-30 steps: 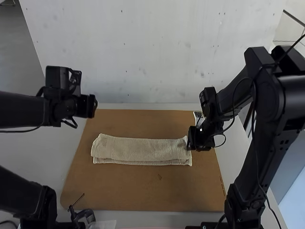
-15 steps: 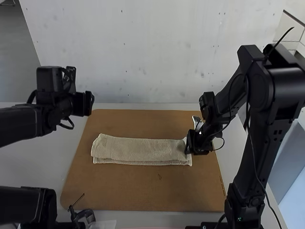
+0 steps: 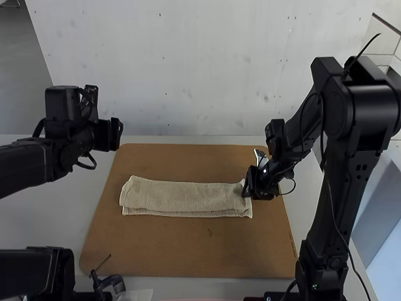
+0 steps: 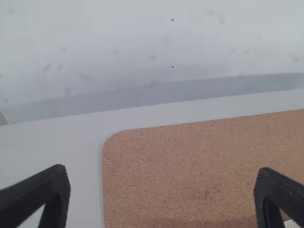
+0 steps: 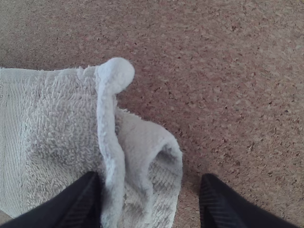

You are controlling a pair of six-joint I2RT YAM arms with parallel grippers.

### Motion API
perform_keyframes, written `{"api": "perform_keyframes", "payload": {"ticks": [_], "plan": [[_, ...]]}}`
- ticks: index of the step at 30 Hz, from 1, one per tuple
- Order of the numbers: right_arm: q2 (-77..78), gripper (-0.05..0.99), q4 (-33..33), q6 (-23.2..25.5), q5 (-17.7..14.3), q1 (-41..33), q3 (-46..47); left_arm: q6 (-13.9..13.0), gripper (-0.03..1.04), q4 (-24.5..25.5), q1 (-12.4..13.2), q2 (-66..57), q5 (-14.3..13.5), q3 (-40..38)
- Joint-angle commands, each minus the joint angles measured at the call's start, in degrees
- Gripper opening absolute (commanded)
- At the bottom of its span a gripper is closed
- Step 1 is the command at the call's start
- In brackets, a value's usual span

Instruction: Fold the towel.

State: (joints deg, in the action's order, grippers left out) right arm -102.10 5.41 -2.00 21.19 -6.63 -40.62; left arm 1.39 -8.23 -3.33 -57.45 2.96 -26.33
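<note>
The jaws of the right gripper (image 3: pixel 249 189) are spread, with one end of the beige terry towel (image 3: pixel 185 196) partly between them; it is angled down from the sharply bent right arm (image 3: pixel 341 169). The towel is laid in a folded strip on the brown board (image 3: pixel 182 251). The left gripper (image 3: pixel 118 135), jaws parted, is held well apart by the left arm (image 3: pixel 25 162).

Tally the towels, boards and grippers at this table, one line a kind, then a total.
Towel: 1
Board: 1
Left gripper and right gripper: 2
Total: 4
</note>
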Motion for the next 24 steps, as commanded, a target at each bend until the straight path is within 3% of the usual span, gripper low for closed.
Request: {"api": "perform_keyframes", "payload": {"ticks": [1, 3, 14, 21, 24], "plan": [[-3.28, 0.38, -0.58, -0.64, 2.63, 0.13, -1.21, 0.46, 0.85, -0.38, 0.08, 0.59, -0.15, 0.66], [-3.72, 0.32, -0.58, -0.64, 3.51, 0.31, -1.39, 0.46, 0.85, -0.38, 0.08, 0.59, -0.06, 0.66], [-4.86, 0.32, -0.22, -0.55, 7.46, 0.13, -1.3, 0.46, 0.85, -0.38, 0.17, 0.67, 0.11, 1.19], [-5.65, 0.32, 1.09, -0.72, 7.9, -0.22, -1.39, 0.46, 0.85, -0.38, 0.43, 0.85, 0.29, 1.63], [-6.0, 0.25, 1.09, -0.99, 7.9, -0.22, -1.39, 0.46, 0.85, -0.38, 0.43, 0.85, 0.38, 1.81]]}}
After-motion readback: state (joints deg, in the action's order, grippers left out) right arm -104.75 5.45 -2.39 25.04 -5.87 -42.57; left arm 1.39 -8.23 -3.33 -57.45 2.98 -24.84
